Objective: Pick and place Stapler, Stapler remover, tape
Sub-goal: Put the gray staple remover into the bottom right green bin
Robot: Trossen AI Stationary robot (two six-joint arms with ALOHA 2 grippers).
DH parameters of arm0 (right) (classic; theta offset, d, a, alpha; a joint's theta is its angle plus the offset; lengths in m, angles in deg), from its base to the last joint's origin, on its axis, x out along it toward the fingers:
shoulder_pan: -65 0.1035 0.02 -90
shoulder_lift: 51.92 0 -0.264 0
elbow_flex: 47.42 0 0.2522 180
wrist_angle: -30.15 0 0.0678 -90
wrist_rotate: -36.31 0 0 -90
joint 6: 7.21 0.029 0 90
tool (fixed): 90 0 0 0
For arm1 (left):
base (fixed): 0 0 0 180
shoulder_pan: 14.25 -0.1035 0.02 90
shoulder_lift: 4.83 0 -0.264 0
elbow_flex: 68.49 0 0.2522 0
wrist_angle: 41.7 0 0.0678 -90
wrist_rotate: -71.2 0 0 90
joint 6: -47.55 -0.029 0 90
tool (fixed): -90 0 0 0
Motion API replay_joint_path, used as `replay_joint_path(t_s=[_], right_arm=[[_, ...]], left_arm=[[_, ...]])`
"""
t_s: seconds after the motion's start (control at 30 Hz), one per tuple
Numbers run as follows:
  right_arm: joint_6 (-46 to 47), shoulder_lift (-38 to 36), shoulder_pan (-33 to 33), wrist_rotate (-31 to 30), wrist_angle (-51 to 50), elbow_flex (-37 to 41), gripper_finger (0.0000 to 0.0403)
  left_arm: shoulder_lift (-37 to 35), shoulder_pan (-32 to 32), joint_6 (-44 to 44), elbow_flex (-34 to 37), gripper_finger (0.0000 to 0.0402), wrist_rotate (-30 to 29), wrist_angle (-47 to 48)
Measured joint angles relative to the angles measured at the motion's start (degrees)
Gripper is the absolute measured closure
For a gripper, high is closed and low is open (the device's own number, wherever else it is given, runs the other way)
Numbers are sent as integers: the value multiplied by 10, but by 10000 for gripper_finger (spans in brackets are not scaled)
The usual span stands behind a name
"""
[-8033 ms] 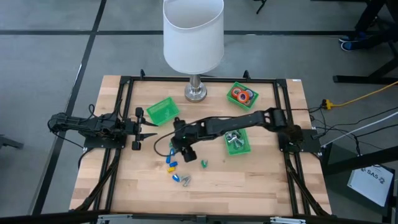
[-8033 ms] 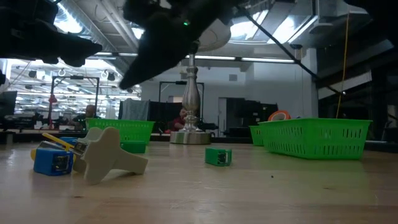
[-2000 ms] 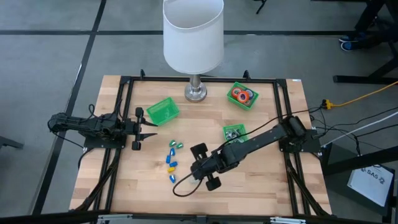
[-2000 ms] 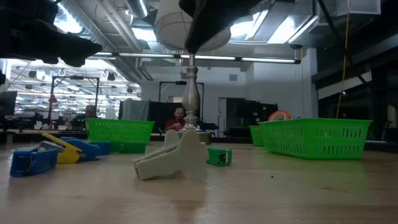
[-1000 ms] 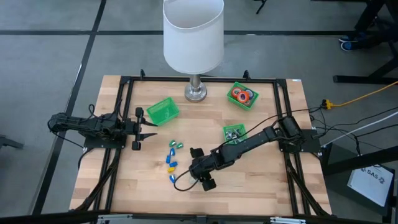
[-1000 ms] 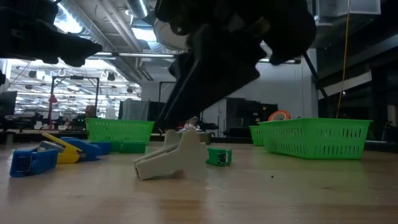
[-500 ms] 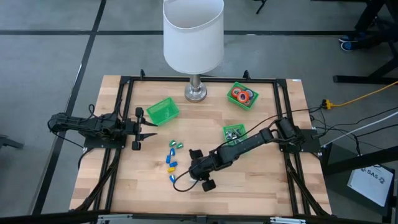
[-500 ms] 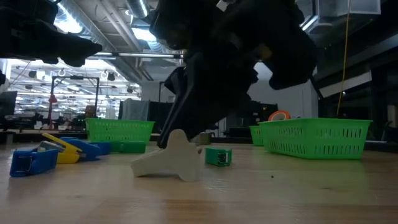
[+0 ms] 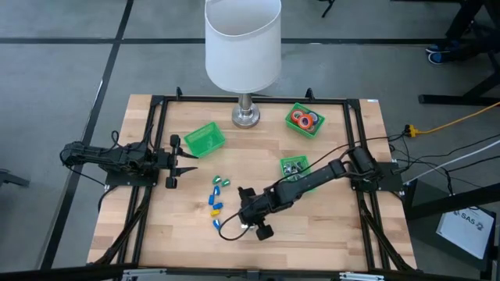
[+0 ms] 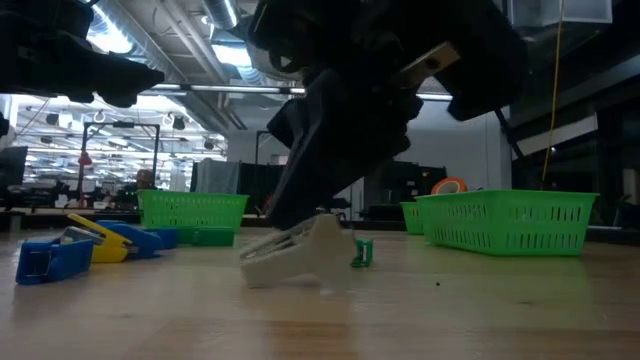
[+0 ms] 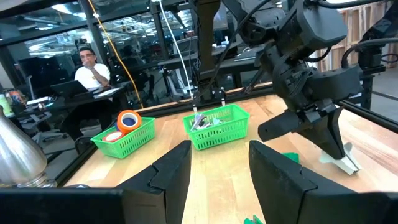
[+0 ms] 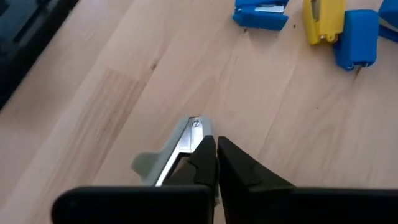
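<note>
1. One risk is foreseen: the staple remover (image 12: pixel 166 157) is pinched only at its metal tip by the right tool (image 12: pixel 216 155), whose fingers are pressed nearly together on it, so it may be twisted out or dropped if it is lifted fast.
2. A second slip may be caused by the grey handle, which is seen in the low view tilted with its far end still touching the table (image 9: pixel 328 234); it may be dragged rather than raised.
3. The staple remover (image 10: pixel 300 255) is held directly under the right tool (image 9: pixel 251 221), in the front middle of the table, just beside the small green piece (image 10: pixel 361 253).
4. The blue and yellow staplers (image 9: pixel 216 204) are left lying near it, toward the left arm; they may be knocked if the load is swung that way.
5. The basket of staple removers (image 9: pixel 295 167) is judged to be the goal, well apart from the tool; the tape rolls (image 9: pixel 304 119) are already in the far basket.
6. The left tool (image 9: pixel 185 161) is kept spread and idle at the table's left edge.
</note>
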Motion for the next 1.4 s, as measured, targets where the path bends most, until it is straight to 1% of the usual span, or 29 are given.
replay_joint_path(t_s=[0.2,0.3,0.4,0.63,0.83,0.93,1.1,1.23,1.4], right_arm=[[-42,-35,-3,0,-5,2,399],[-62,-63,-10,0,-5,20,399],[-70,-103,-21,0,14,60,398],[-55,-201,-52,0,98,194,398],[-38,-298,-93,0,98,265,398],[-26,-347,-119,0,53,286,398],[12,-413,-166,0,-92,293,398],[25,-431,-191,0,-162,294,398],[50,-427,-212,6,-184,296,398]], left_arm=[[0,0,0,0,245,0,0],[0,0,0,0,245,0,0],[0,0,0,0,245,0,0],[0,0,0,0,245,0,0],[0,0,0,0,245,0,0],[0,0,0,0,245,0,0],[0,0,0,0,245,0,0],[1,0,0,0,245,1,0],[1,0,0,0,245,1,0]])
